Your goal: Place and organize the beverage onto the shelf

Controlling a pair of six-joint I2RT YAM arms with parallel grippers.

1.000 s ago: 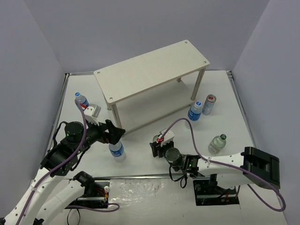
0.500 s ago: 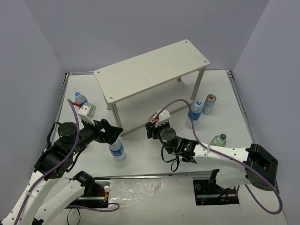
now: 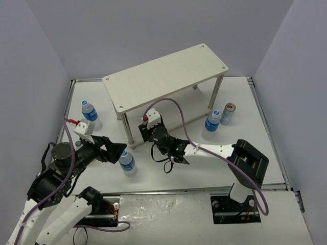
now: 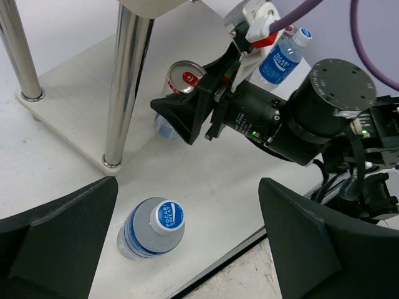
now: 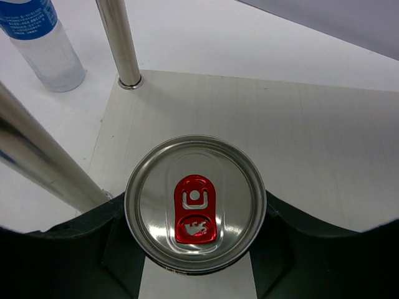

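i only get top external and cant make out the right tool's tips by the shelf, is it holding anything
Observer: Yes. The right wrist view shows a silver can, red tab up, gripped between the fingers of the right tool.
Operator: where is it relative to the shelf
Observer: The same view puts it above the lower board, near one edge of that board and beside a metal post. Whether it rests on the board, I cannot tell.
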